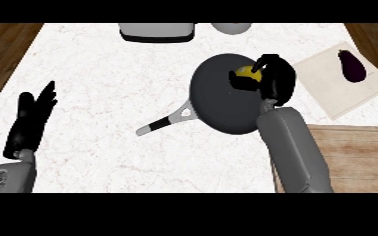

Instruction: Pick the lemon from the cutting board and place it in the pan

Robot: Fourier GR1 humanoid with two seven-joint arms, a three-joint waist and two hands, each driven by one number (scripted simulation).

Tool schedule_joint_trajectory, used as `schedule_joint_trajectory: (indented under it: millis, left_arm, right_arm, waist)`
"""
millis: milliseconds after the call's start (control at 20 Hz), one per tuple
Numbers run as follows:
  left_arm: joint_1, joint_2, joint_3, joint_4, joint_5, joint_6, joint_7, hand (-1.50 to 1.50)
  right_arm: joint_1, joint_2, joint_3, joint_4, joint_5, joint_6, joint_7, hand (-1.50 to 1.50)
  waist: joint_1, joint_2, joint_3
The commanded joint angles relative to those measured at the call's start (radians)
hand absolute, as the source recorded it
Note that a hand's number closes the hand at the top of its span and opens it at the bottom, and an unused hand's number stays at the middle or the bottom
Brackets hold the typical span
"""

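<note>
A yellow lemon (245, 72) shows over the upper right part of the dark round pan (221, 100). My right hand (275, 77) is curled round it, thumb and fingers on either side, so most of the lemon is hidden. Whether the lemon touches the pan's bottom I cannot tell. The pan's grey handle (166, 121) points down-left. The wooden cutting board (347, 155) lies at the lower right under my right forearm. At the left edge my left hand (29, 120) rests open, fingers up.
A purple eggplant (352, 66) lies on a pale mat (332, 82) at the right. A grey box-like appliance (156, 31) and a grey round object (232, 28) stand at the counter's back edge. Wooden floor shows beyond both counter corners.
</note>
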Motion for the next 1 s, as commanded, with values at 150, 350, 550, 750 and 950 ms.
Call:
schedule_joint_trajectory:
  millis: [150,350,550,750,950]
  left_arm:
    - [-0.030,-0.023,-0.016,-0.009,-0.007,0.002,0.006,0.00]
    - [-0.063,-0.016,-0.022,0.026,-0.018,-0.007,0.025,0.00]
    - [-0.062,-0.019,-0.028,0.010,-0.025,-0.006,-0.018,0.00]
    - [-0.058,-0.034,-0.034,0.030,-0.035,0.005,-0.029,0.00]
    - [-0.083,-0.010,-0.030,0.015,-0.028,-0.018,0.016,0.00]
  right_arm:
    - [-0.170,0.002,-0.073,0.404,-0.205,-0.229,-0.198,1.50]
    - [-0.225,0.002,-0.158,0.508,-0.357,-0.235,-0.325,-1.50]
    - [-0.260,0.002,-0.161,0.613,-0.447,-0.277,-0.434,-1.50]
    - [-0.275,0.002,-0.231,0.660,-0.503,-0.296,-0.576,-1.50]
    - [-0.312,0.002,-0.251,0.674,-0.597,-0.386,-0.674,-1.50]
  waist:
    - [0.030,0.010,0.002]
    - [0.030,0.017,0.002]
    - [0.066,0.027,0.004]
    - [0.054,0.027,0.003]
    - [0.063,0.023,0.004]
